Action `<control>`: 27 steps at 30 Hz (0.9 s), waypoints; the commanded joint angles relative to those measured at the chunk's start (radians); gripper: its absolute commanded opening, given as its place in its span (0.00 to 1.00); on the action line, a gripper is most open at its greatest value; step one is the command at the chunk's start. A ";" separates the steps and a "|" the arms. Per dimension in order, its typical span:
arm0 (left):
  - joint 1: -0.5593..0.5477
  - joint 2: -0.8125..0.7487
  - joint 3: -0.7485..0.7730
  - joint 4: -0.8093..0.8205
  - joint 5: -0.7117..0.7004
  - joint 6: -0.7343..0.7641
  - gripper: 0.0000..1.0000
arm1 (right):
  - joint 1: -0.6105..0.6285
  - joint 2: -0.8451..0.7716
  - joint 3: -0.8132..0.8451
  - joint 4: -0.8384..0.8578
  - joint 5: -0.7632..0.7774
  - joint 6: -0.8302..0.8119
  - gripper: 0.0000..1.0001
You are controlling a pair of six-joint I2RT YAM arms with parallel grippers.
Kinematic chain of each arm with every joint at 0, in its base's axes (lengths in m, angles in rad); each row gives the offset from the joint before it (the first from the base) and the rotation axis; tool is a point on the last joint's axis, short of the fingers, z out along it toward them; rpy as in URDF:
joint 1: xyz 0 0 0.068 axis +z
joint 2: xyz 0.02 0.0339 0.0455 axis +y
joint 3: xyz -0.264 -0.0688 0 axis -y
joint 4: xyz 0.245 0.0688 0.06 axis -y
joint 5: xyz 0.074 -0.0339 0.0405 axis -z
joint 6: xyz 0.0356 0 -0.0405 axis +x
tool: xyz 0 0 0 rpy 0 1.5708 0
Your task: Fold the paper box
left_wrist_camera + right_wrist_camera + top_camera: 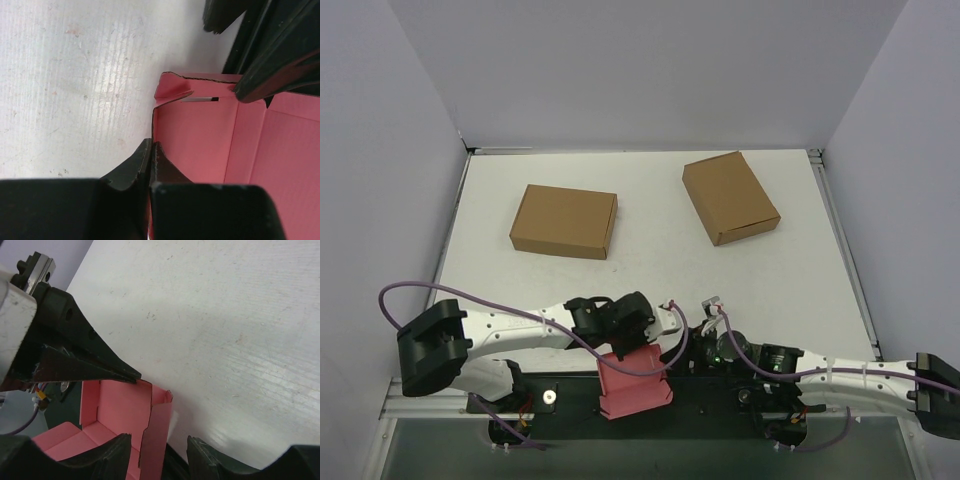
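Observation:
The paper box (635, 390) is pink thin card, partly folded, its walls standing. It sits at the near edge of the table between the two arm bases. My left gripper (636, 346) is over its far wall. In the left wrist view that gripper (151, 150) is shut on the edge of a standing wall of the box (200, 145). My right gripper (692, 346) is at the box's right side. In its own view it (160, 442) is open, with a pink side flap (156, 435) standing between its fingers. The inside of the box (120, 405) shows beyond.
Two larger brown cardboard boxes lie closed on the white table: one at the back left (564, 221), one at the back right (730, 197). White walls enclose the table on three sides. The black base rail (720, 385) runs under the pink box.

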 commanded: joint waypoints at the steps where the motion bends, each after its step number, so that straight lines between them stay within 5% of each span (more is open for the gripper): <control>1: -0.002 0.019 0.037 0.011 -0.107 -0.069 0.00 | 0.009 -0.088 0.021 -0.128 0.090 0.081 0.50; 7: 0.096 0.021 0.051 0.047 -0.127 -0.085 0.00 | -0.040 -0.129 0.148 -0.370 0.118 0.084 0.60; 18: 0.176 0.027 0.045 0.108 -0.158 -0.063 0.00 | -0.535 0.103 0.278 -0.362 -0.400 -0.042 0.53; 27: 0.178 0.030 0.030 0.142 -0.202 -0.068 0.00 | -0.692 0.370 0.403 -0.289 -0.678 -0.140 0.44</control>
